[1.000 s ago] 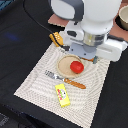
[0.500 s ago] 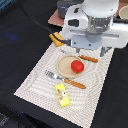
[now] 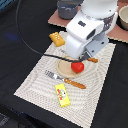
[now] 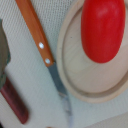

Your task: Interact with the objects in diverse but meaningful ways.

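A red tomato [image 3: 77,66] sits on a round wooden plate [image 3: 65,68] on the striped mat. In the wrist view the tomato [image 4: 102,30] fills the corner over the plate [image 4: 75,75]. An orange dotted bread block [image 3: 57,39] rests at the mat's far corner on the exterior view's left. A flat yellow packet [image 3: 62,94] lies near the mat's front edge. The arm's white hand [image 3: 85,40] hangs above the plate. One finger shows at the wrist view's left edge.
A wooden-handled fork [image 3: 65,80] lies between plate and packet. A knife handle [image 3: 92,60] pokes out beside the plate. One grey pot [image 3: 67,7] stands at the back and a beige bowl [image 3: 123,17] at the exterior view's right. A black cable [image 3: 22,30] loops over the dark table.
The arm has lifted. The tomato, packet, bread and fork have stayed put.
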